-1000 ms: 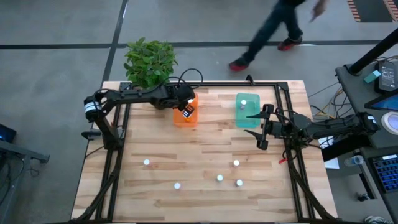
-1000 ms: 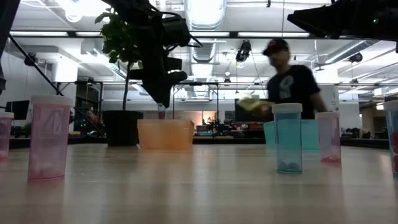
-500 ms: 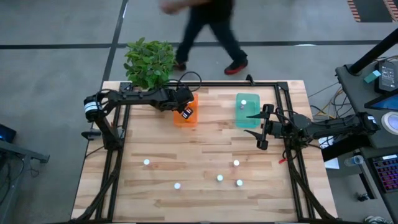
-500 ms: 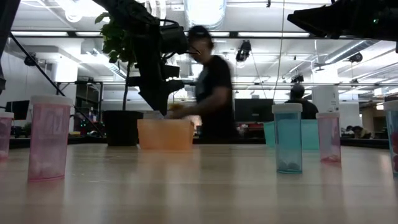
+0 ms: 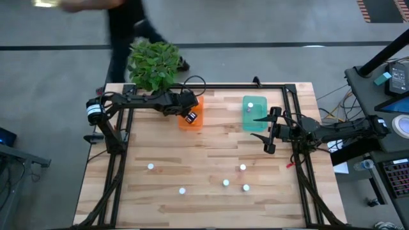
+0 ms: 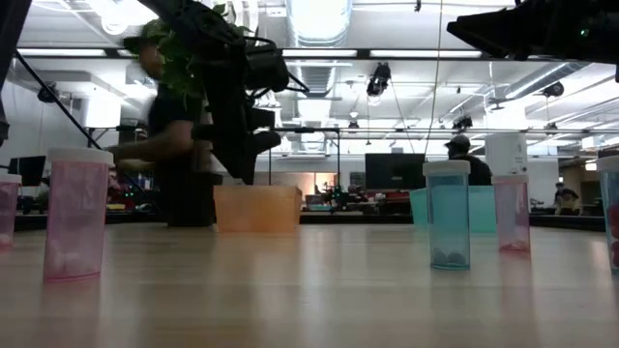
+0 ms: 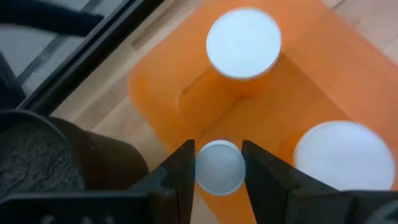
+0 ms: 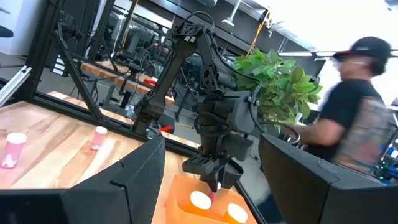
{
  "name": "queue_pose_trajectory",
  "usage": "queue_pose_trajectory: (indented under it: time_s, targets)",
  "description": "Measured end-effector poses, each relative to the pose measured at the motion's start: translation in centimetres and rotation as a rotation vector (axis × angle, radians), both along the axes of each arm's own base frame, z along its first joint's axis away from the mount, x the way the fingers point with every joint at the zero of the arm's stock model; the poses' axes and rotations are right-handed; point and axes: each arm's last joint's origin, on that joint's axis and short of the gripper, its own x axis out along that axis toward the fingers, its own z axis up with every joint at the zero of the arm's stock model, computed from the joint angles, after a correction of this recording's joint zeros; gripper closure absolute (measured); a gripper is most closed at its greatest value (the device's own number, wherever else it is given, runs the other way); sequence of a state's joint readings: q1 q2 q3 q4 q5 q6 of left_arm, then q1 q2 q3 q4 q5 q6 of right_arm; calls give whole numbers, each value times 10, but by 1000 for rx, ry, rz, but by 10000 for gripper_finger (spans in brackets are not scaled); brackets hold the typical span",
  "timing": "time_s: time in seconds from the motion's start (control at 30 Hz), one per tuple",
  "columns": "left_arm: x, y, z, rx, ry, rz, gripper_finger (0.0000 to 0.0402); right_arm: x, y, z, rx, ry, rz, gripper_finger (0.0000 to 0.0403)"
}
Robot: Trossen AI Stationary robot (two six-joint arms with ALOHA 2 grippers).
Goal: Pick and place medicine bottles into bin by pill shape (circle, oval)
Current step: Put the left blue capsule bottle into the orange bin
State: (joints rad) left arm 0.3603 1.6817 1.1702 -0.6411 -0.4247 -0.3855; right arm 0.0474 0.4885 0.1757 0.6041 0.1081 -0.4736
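Wooden tabletop, plant pot (image 5: pixel 153 64) behind the orange tub (image 7: pixel 311 106). Your left gripper (image 7: pixel 219 167) hangs over that tub, jaws narrowed on a small white-capped bottle (image 7: pixel 219 168), caught at the cap; two capped bottles sit just ahead inside. Judgement: light, rigid, smooth plastic, likely to slip, so keep squeezing squarely at the cap. Right gripper (image 5: pixel 271 131) waits wide open beside the teal tub (image 5: pixel 253 114).

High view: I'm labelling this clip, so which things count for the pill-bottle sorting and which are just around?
Part of the job:
- orange tub, two bottles inside
- teal tub, one bottle inside
- five loose bottles on the table
- bottle held in the left gripper over the orange tub
- right gripper, open beside the teal tub

Just around:
- potted plant
- person walking past
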Motion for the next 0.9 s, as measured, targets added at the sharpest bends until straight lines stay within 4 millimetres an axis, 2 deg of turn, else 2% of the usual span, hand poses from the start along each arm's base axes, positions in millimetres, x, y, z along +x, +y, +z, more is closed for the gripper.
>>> queue_pose_trajectory:
  time_s: [0.67,0.9]
  targets:
    - [8,3,-3,18,-52,-1,305,0,0,0,-2,-3,0,156]
    - [12,5,-14,9,-26,-3,305,0,0,0,-3,-3,-1,156]
